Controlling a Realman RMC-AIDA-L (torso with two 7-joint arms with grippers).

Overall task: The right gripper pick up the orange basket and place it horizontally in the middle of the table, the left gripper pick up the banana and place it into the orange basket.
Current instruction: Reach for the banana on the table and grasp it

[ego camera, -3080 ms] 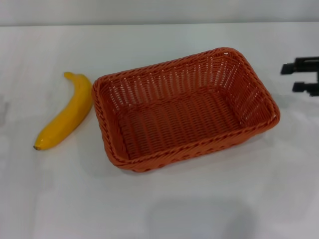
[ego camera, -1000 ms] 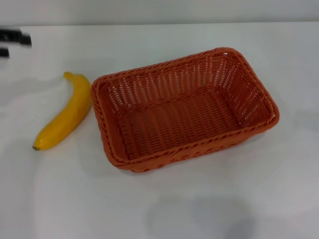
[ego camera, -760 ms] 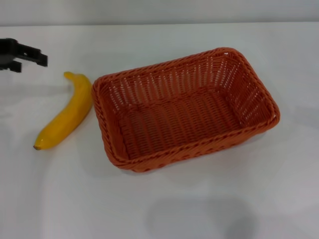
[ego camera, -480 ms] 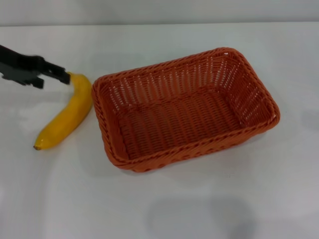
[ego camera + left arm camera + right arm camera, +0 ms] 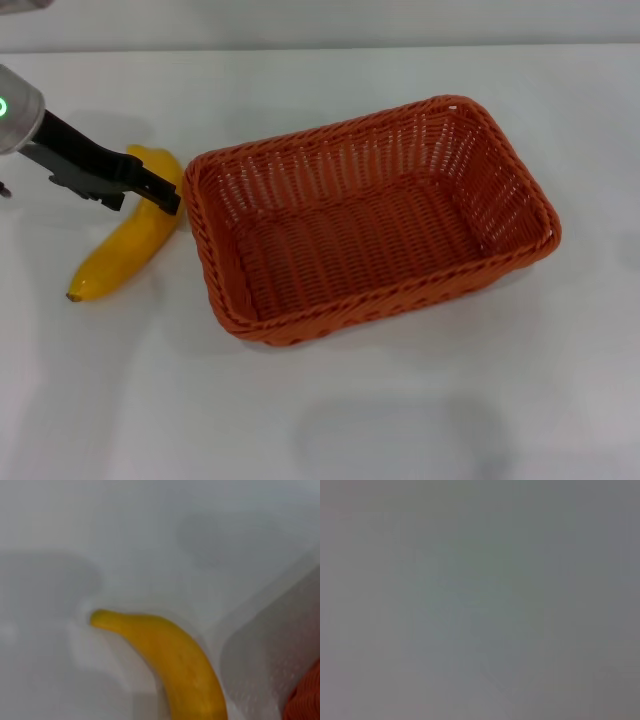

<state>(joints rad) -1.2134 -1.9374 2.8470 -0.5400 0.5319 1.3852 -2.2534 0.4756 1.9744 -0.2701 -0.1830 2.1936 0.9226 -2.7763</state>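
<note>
The orange basket [image 5: 370, 225] is seen lying lengthwise near the middle of the white tabletop [image 5: 400, 400], empty. Just beside its left end the banana [image 5: 125, 240] is found flat on the tabletop. The left gripper [image 5: 165, 197] is positioned over the banana's upper half; its jaws are open. The right gripper is nowhere seen.
</note>
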